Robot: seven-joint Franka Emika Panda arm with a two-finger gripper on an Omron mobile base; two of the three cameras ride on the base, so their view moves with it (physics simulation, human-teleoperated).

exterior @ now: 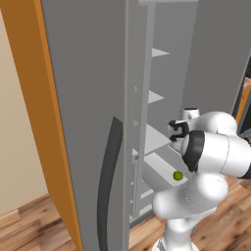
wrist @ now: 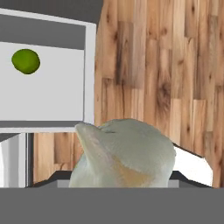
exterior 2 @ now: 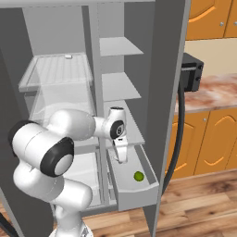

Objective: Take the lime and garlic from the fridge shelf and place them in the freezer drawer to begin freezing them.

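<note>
Garlic carried over the freezer drawer, lime already inside

The gripper [exterior 2: 121,157] pointed down above the open freezer drawer [exterior 2: 149,176], its fingers pinched on the garlic [wrist: 123,154], which loomed large and pale just in front of the hand camera. The lime [exterior 2: 138,176] lay on the drawer floor toward its near end, close to the front wall and apart from the gripper; from the left base camera it showed as a green ball [exterior: 178,175] just beside the white arm. In the hand view the lime [wrist: 26,61] sat in the drawer's [wrist: 89,74] far left part, with wooden floor [wrist: 162,74] beyond its wall. The ribbed fridge shelf [exterior 2: 60,69] sat high in the left compartment, well above the drawer.
</note>
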